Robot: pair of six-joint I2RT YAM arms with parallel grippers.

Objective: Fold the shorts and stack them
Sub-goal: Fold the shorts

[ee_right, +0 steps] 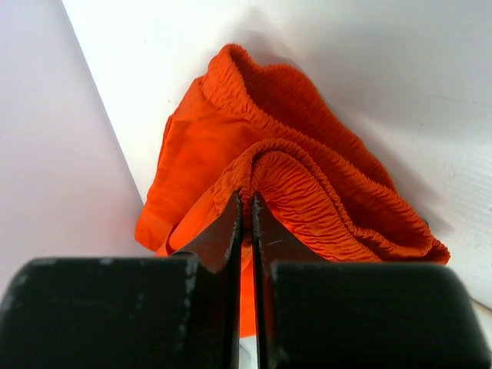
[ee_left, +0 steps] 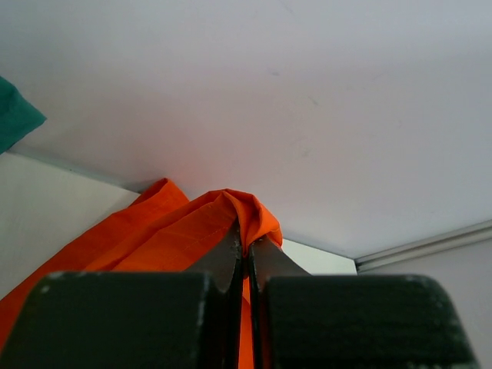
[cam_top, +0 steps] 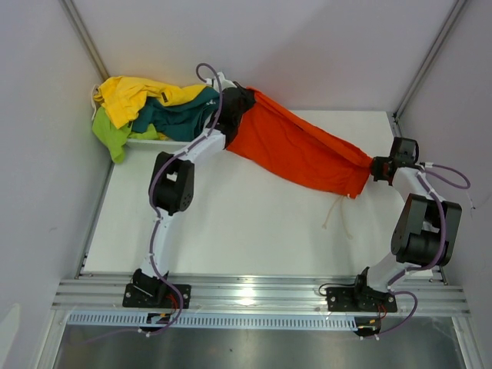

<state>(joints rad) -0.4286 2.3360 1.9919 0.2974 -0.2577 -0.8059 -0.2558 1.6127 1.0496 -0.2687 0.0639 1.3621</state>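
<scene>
Far-left corner of table [cam_top: 231,231]: white basket [cam_top: 144,141], heaped. Yellow shorts [cam_top: 131,94] on top of the basket, lime-green shorts [cam_top: 111,137] spilling over the basket's left rim, teal shorts [cam_top: 181,114] across the basket's right half

Left gripper [cam_top: 235,101] just right of the basket; jaws pinched narrow on one end of the orange shorts [cam_top: 296,150]. In the wrist view a fold of the fabric is bunched over the fingertips

Orange shorts stretched out in a long band from there, running right and nearward away from the basket. White drawstring [cam_top: 337,212] trails from the band's right end over the table

Right gripper [cam_top: 377,167] well right of the basket, near the table's right edge; jaws closed down on the gathered elastic waistband [ee_right: 307,192], only a slit between them
</scene>
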